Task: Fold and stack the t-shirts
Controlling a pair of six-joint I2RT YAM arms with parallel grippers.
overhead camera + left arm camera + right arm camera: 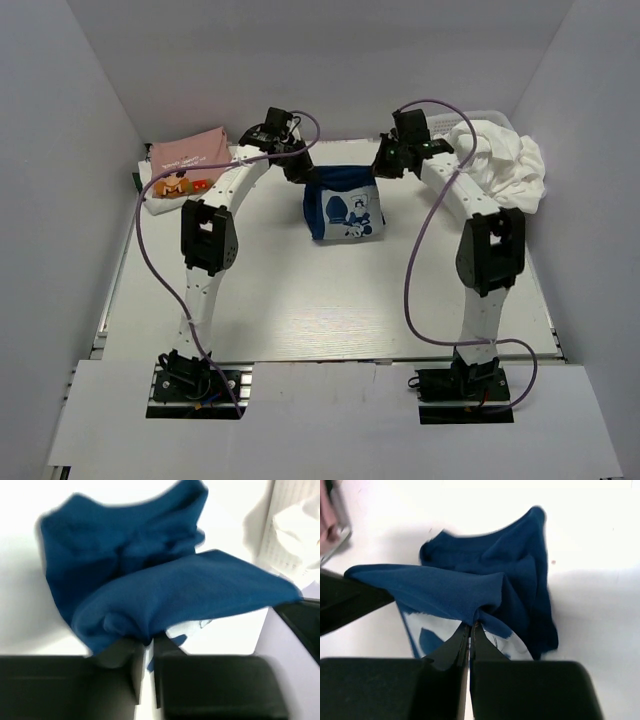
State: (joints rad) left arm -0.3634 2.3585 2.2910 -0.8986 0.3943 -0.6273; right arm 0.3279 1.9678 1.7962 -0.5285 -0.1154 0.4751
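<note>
Pincers [148, 645] [471, 627] clamp blue t-shirt [345, 205] edges — apparently.

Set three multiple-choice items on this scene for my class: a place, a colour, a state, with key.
1. Where is the pink shirt? A far left; B far right; C centre.
2. The held shirt is mainly: A white; B blue; C pink.
3. The left gripper and right gripper are: A both open; B one open; C both shut on the held shirt.
Key: 1 A, it lies far left in the top view; 2 B, blue fills both wrist views; 3 C, each wrist view shows cloth pinched.
</note>
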